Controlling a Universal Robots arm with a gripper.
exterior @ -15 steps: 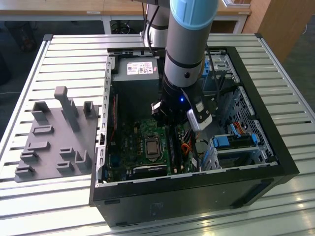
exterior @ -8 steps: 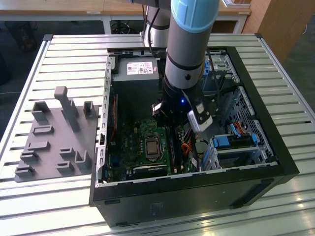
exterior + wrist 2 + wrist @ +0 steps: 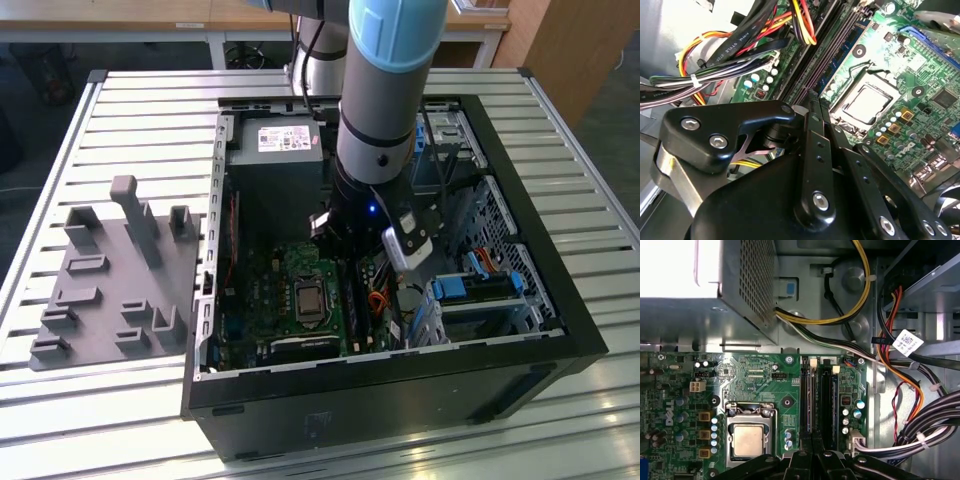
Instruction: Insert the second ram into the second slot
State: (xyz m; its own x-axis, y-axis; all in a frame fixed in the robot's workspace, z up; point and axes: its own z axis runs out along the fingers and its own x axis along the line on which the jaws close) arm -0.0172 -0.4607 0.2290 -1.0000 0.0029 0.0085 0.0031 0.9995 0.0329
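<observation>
We see the gripper lowered inside the open computer case, directly over the RAM slots beside the CPU socket. Its fingers look pressed together. The second ram appears as a blue stick seated in a slot, though we cannot tell which one.

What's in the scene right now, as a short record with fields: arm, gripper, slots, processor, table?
arm: reaching down into the open computer case
gripper: over the RAM slots on the motherboard
slots: beside the CPU socket
ram stick: cannot tell
table: grey fixture tray at the exterior view's left of the case
</observation>
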